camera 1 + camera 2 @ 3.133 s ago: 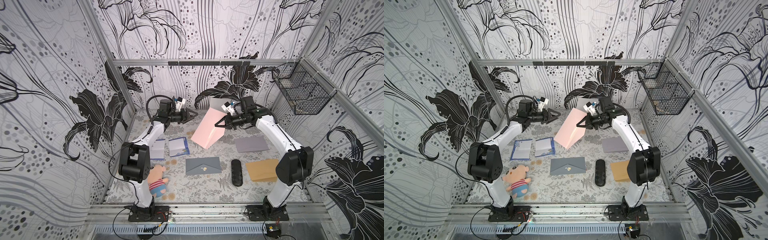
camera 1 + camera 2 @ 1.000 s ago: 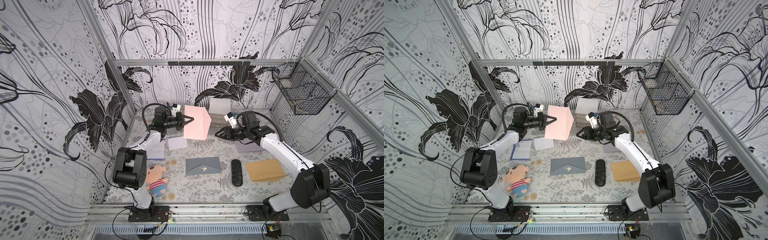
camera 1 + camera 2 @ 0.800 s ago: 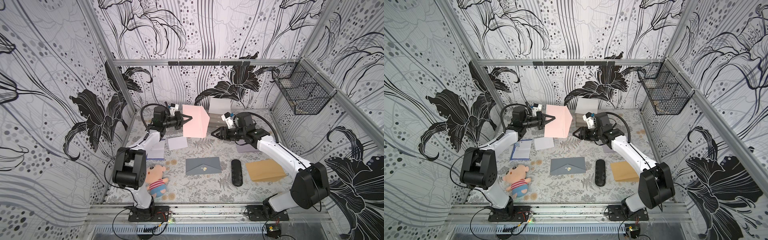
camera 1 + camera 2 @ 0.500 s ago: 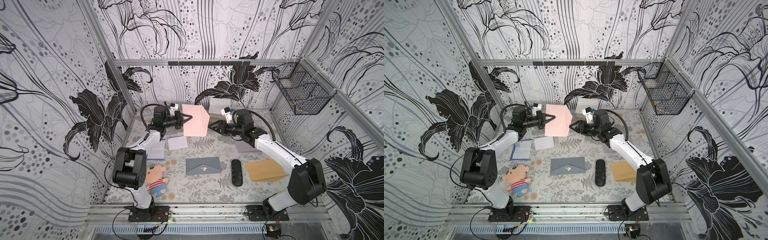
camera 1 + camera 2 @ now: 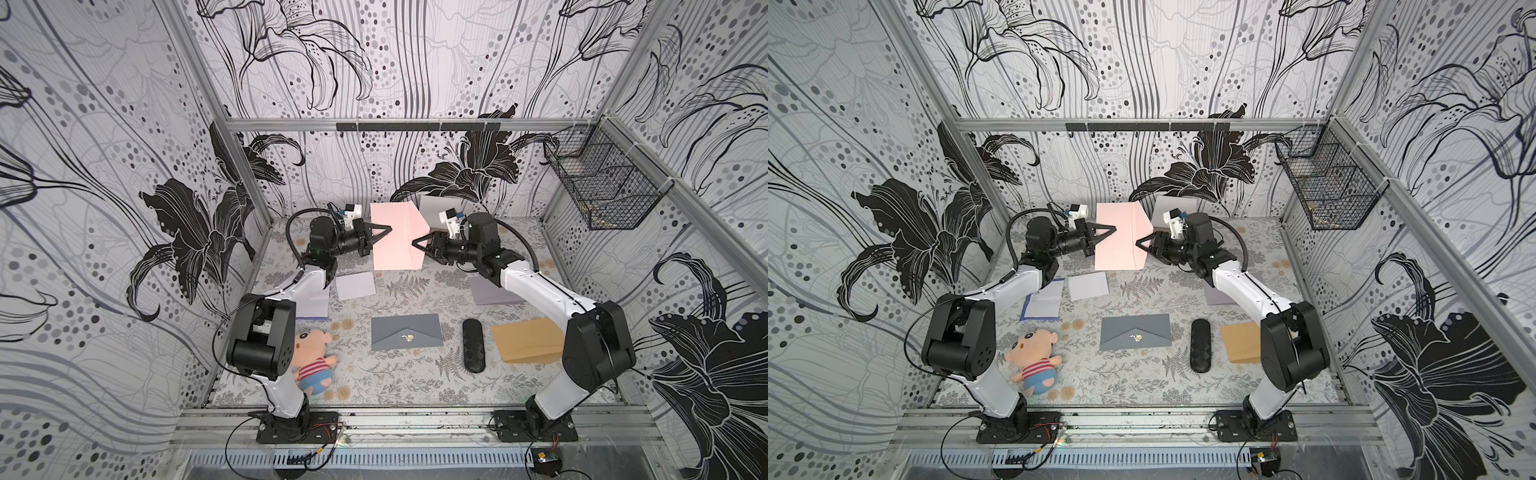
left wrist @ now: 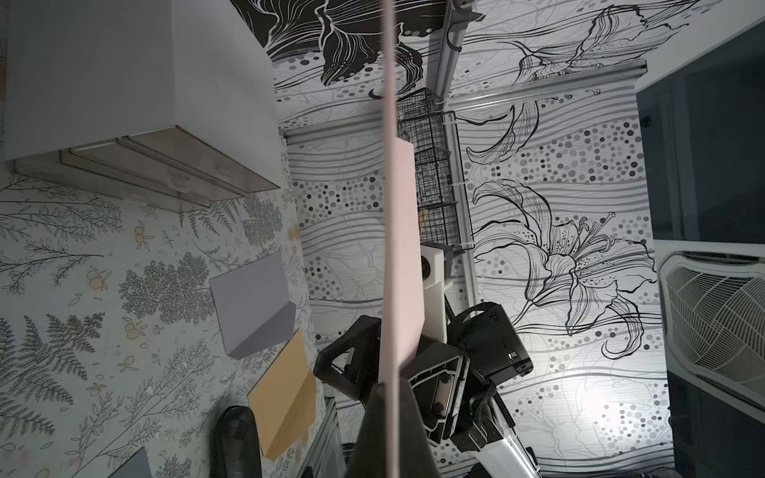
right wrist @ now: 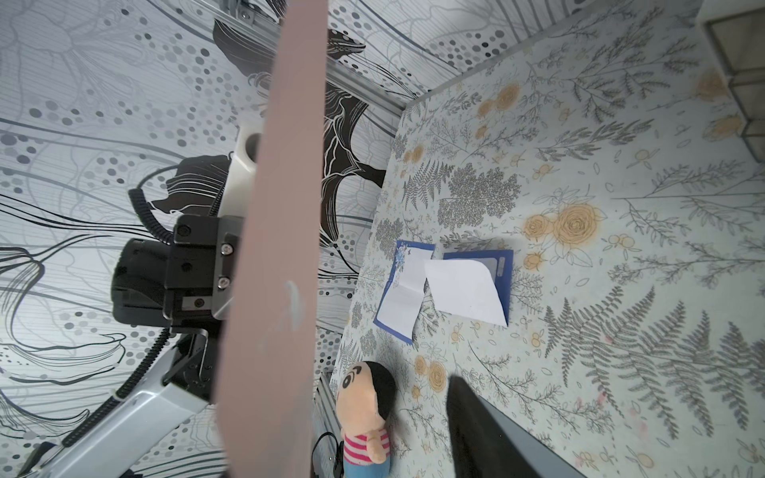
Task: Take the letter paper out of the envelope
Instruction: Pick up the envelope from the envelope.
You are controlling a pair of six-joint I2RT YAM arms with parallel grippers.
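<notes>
A pink envelope (image 5: 397,237) (image 5: 1119,241) stands on edge in the air at the back of the table. My left gripper (image 5: 388,228) (image 5: 1100,230) is shut on its left edge; the left wrist view shows the envelope (image 6: 389,207) edge-on between the fingers (image 6: 414,438). My right gripper (image 5: 415,243) (image 5: 1138,243) is open at the envelope's right edge, its jaws on either side of the paper. In the right wrist view the envelope (image 7: 281,248) fills the left part, well apart from one dark finger (image 7: 476,422). The letter paper is hidden.
On the table lie a grey envelope (image 5: 405,338), a black case (image 5: 473,345), a tan envelope (image 5: 528,340), a lilac envelope (image 5: 494,291), a lilac sheet (image 5: 355,286), a blue envelope with white paper (image 5: 1042,301) and a plush doll (image 5: 311,357). A grey box (image 5: 440,205) stands behind.
Earlier the envelope passed from the right gripper to the left. In the last second my right gripper moved left and back up to its right edge; the left arm barely moved.
</notes>
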